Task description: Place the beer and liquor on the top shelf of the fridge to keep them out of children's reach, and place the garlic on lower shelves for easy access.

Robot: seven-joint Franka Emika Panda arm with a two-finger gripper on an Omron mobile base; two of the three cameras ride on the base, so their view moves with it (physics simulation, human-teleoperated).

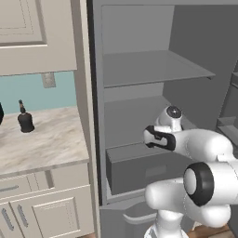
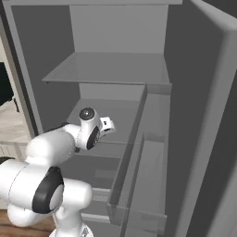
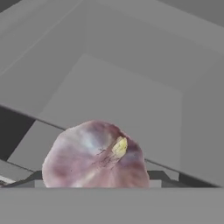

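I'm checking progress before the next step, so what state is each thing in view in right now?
fridge: door open, shelves exposed.
top shelf of the fridge: bare, no bottle on it.
garlic: held close in front of the hand camera, over a lower shelf inside the fridge.
gripper: shut on the garlic, fingers showing on either side of the bulb.
liquor: upright on the counter, outside the fridge.
drawer box: closed.
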